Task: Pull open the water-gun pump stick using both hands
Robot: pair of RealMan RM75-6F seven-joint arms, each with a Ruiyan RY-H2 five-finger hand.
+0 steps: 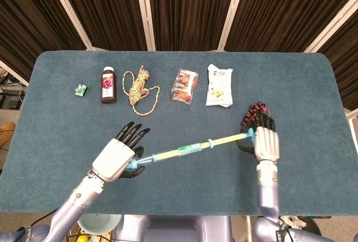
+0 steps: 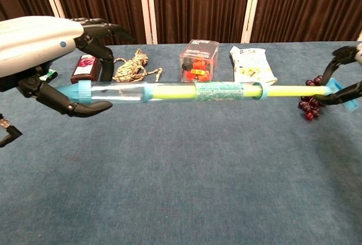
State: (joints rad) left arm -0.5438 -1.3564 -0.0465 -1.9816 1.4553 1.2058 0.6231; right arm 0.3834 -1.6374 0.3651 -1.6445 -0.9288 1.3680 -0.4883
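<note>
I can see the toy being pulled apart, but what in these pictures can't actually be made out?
- Right robot hand: chest view, mostly cut off by the right edge.
- Turquoise pump handle: head view, largely covered by that hand's fingers.
- Small green packet: head view, too small to identify.
- Print on the white snack bag: both views, too small to read.
- Left robot hand: head view, its back hides the grip on the clear water-gun tube.

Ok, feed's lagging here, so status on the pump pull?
Left hand holds the water gun at its nozzle end. Right hand grips the stick handle. Stick partly drawn out. Grapes close behind right hand.
</note>
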